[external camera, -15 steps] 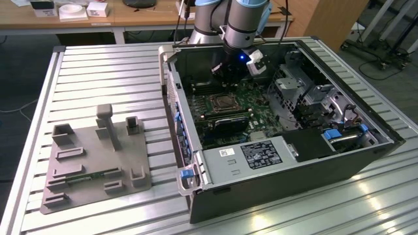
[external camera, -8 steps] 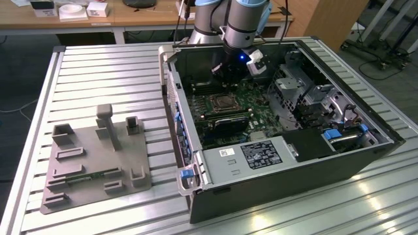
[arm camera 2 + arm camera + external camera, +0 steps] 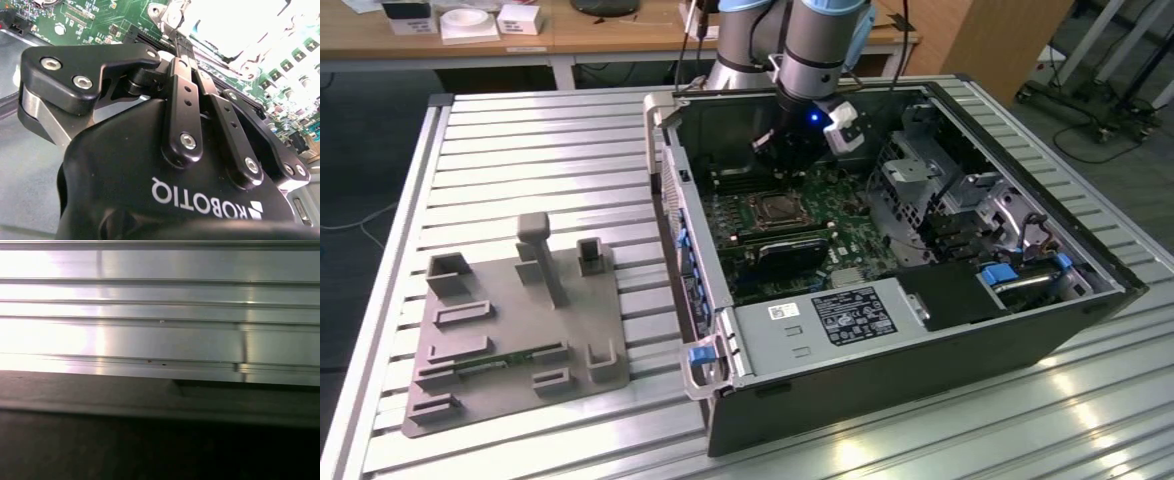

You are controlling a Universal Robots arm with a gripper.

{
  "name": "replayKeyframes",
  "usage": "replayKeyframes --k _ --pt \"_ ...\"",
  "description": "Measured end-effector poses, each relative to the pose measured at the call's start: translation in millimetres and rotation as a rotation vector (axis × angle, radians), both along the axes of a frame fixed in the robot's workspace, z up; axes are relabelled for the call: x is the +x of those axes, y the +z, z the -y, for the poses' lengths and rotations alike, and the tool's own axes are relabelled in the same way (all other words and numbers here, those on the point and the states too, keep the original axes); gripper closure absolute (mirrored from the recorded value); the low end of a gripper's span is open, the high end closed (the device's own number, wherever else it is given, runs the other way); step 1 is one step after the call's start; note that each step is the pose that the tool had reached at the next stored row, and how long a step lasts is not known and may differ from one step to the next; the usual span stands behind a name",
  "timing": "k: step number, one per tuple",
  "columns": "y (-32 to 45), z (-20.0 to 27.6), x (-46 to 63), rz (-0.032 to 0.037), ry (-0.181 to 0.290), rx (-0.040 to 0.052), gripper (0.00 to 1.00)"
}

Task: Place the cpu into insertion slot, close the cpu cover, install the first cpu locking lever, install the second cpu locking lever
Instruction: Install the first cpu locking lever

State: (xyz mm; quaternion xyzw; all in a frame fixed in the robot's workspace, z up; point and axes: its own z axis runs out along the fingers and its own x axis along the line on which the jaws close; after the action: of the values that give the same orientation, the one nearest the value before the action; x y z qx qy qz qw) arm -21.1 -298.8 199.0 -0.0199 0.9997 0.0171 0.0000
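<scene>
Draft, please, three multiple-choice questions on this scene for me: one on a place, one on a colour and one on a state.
1. Where is the gripper?
A. Inside the computer case, over the motherboard
B. Down on the floor
C. Over a wooden desk

2. What colour is the motherboard?
A. Red
B. Green
C. White

3. How does the computer case stand?
A. Shut on all sides
B. Upright with its side panel on
C. Lying on the slatted table with its side open and the inside showing

Answers:
1 A, since the exterior view shows the arm reaching down into the case above the board.
2 B, since the board is green in the exterior view and in the second wrist view.
3 C, since the parts inside are in plain sight from above.
</scene>
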Motion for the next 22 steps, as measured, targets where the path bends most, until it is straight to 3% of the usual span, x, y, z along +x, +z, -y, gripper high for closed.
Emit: replayKeyframes --k 11,22 --pt "1.1 0.1 0.0 -0.0002 0.0 -0.001 0.9" --pt "0.0 0.9 0.1 -0.0001 0.0 -0.0131 0.9"
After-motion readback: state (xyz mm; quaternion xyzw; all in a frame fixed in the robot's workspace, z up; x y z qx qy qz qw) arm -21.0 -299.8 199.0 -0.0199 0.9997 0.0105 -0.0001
